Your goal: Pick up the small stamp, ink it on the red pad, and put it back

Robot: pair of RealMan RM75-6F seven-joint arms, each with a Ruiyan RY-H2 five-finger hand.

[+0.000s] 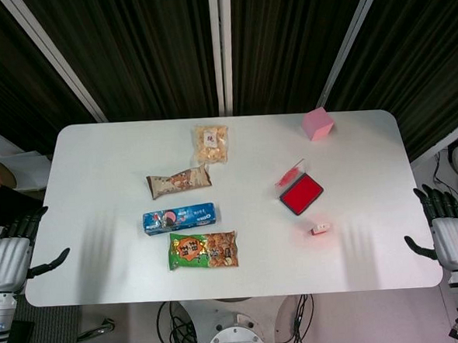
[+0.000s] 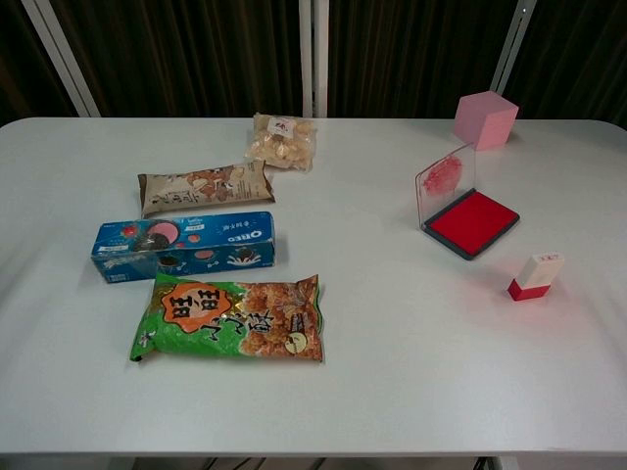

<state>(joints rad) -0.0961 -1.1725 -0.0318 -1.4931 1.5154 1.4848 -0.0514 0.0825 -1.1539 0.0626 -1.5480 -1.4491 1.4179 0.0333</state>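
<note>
Nothing started: stamp (image 2: 536, 276) standing upright on the white desk (image 1: 98, 187), just beside the red ink pad (image 2: 472, 221).

Left robot hand (image 1: 9, 259) and right robot hand (image 1: 451, 236) parked off the desk's near corners, fingers spread, holding nothing, apparently to keep the work area in view. Pad lid (image 2: 444, 186) propped up, so the red surface sits exposed for inking; right robot hand nearer the stamp. Off to the left, four snack packs (image 2: 233, 317); at the back, a pink cube (image 2: 484, 119). Behind, dark curtains (image 1: 128, 53).
</note>
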